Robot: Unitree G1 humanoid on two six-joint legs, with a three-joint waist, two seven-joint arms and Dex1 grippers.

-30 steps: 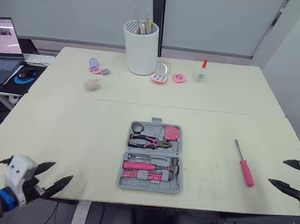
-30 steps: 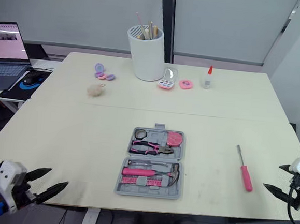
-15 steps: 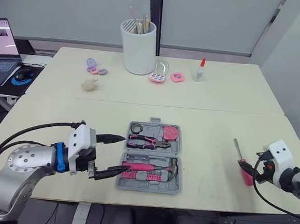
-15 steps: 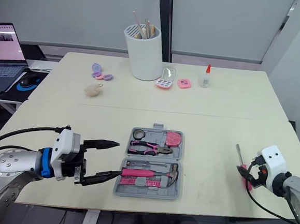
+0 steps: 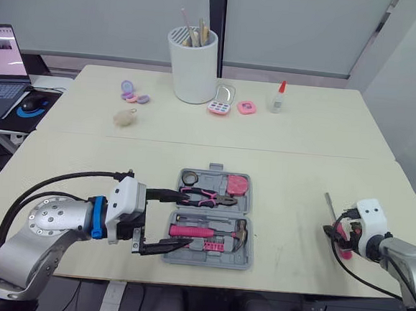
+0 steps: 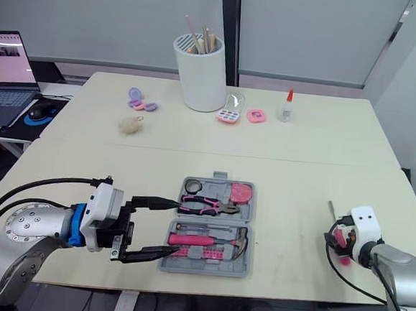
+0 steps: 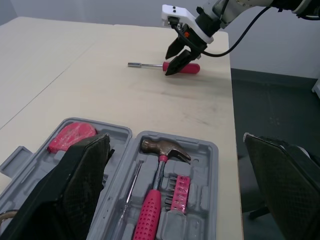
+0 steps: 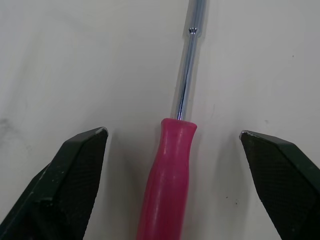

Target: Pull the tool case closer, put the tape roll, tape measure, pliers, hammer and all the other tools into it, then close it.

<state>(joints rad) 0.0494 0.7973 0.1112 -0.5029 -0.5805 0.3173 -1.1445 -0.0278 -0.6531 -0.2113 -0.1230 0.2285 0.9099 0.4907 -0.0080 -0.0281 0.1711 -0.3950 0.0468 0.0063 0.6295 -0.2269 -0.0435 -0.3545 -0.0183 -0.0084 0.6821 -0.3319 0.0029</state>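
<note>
A: Where is the case sitting?
B: The case (image 5: 251, 225) is lying open on the table (image 5: 303, 138), by the middle of the near edge. The tape roll (image 5: 190, 177), tape measure (image 5: 237, 183), pliers (image 5: 205, 195) and hammer (image 7: 159, 180) are resting in their slots.
A: So what's missing?
B: The screwdriver (image 8: 172, 167). It's lying on the bare top, well right of the case, shaft pointing far.
A: And the right gripper (image 8: 172, 133)?
B: It's hanging over the pink handle with its jaws spread, one finger on each side, neither touching. I'd say it's lining up a pinch on the thick part, where the hold will be surest.
A: The other one?
B: The left gripper (image 5: 183, 218) is reaching in from the left, jaws spread wide across the case's left edge. It's probably preparing to steady or drag the case. Neither finger is touching it.
A: What's the surface like?
B: Pale, smooth and matt, so the case should slide easily. Along the far side a white pot (image 5: 194, 66) of sticks, a glue bottle (image 5: 278, 98) and pink trinkets (image 5: 220, 107) are standing well clear. A laptop (image 5: 3, 60) is sitting off the table, far left, and grey panels (image 5: 97, 10) are closing the room behind.
</note>
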